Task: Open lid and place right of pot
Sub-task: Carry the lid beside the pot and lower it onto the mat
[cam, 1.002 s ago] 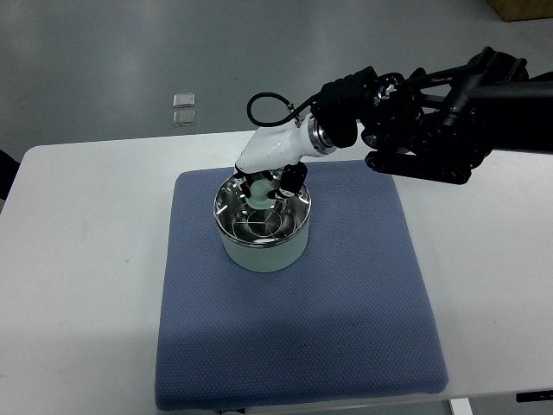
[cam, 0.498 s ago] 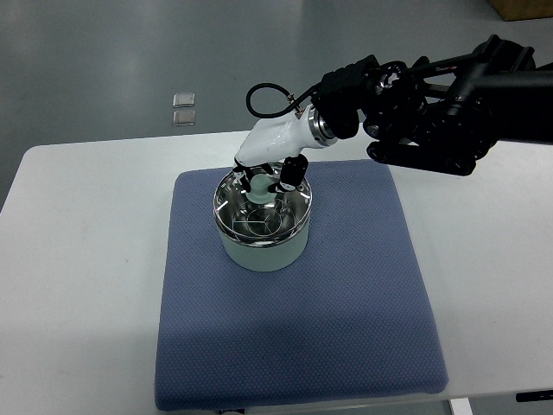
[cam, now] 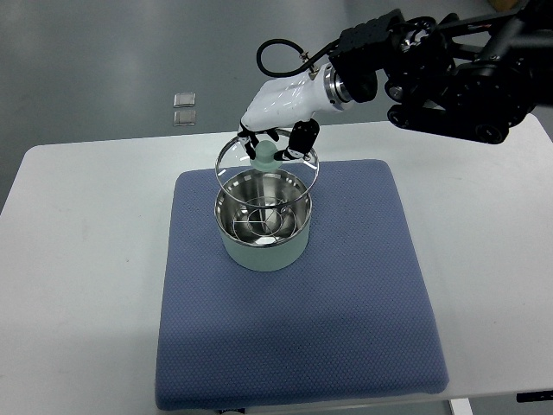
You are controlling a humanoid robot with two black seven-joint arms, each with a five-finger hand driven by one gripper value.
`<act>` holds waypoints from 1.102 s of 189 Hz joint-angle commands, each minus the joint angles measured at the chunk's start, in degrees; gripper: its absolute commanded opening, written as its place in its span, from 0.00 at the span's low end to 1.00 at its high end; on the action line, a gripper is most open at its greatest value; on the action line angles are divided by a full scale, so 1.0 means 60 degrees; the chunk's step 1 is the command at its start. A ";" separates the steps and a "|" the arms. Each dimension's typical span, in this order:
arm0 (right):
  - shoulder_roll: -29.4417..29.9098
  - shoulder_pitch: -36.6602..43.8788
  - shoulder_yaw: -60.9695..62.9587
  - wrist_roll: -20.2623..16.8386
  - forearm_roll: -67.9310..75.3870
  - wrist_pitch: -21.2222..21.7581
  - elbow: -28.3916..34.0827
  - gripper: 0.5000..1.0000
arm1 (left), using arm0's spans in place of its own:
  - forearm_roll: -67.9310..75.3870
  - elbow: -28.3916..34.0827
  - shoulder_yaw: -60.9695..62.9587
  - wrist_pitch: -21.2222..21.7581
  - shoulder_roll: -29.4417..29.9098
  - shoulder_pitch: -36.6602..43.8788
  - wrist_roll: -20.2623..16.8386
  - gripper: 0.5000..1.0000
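Note:
A pale green pot with a shiny steel inside stands on the blue mat, left of its middle. My right hand comes in from the upper right. Its fingers are shut on the pale green knob of the glass lid. The lid hangs clear above the pot's back rim, lifted off it. The pot is open, and its inside shows. The left arm is not in view.
The mat lies on a white table. Bare mat stretches to the right of the pot. Two small clear packets lie on the grey floor beyond the table's back edge.
My right hand has risen with the lid held by its knob. The lid has come off the pot and now hangs above it, shifted slightly toward the back.

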 commanded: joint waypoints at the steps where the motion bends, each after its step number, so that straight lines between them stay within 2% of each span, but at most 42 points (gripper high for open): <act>1: -0.0462 0.0031 0.0000 0.0089 0.0000 -0.0039 0.0171 0.00 | 0.0000 0.0000 -0.0008 0.0000 0.0000 -0.0001 0.0001 1.00; 70: -0.1810 -0.0204 0.0000 0.0280 -0.0015 -0.0083 0.0420 0.00 | 0.0000 0.0000 -0.0009 0.0000 0.0000 -0.0001 0.0001 1.00; 75: -0.2147 -0.0452 0.0000 0.0280 -0.0030 -0.0068 0.0420 0.00 | 0.0000 0.0000 -0.0009 0.0000 0.0000 -0.0001 0.0001 1.00; 93: -0.2279 -0.0614 -0.0014 0.0280 -0.0044 -0.0068 0.0420 0.00 | 0.0000 0.0000 -0.0009 0.0000 0.0000 -0.0001 0.0001 1.00; 115: -0.2674 -0.1258 0.0000 0.0280 -0.0293 -0.0127 0.0405 0.00 | 0.0000 0.0000 -0.0009 0.0000 0.0000 -0.0001 0.0001 1.00; 116: -0.2805 -0.1578 0.0015 0.0280 -0.0366 -0.0141 0.0405 0.00 | 0.0000 0.0000 0.0006 0.0000 0.0000 -0.0001 0.0001 1.00; 150: -0.2806 -0.2474 0.0015 0.0280 -0.0440 -0.0712 0.0230 0.00 | 0.0000 0.0000 -0.0008 0.0000 0.0000 -0.0001 0.0001 1.00; 208: -0.2425 -0.3558 0.0030 0.0265 -0.0528 -0.1167 -0.0400 0.00 | 0.0000 0.0000 -0.0009 0.0000 0.0000 -0.0001 0.0001 1.00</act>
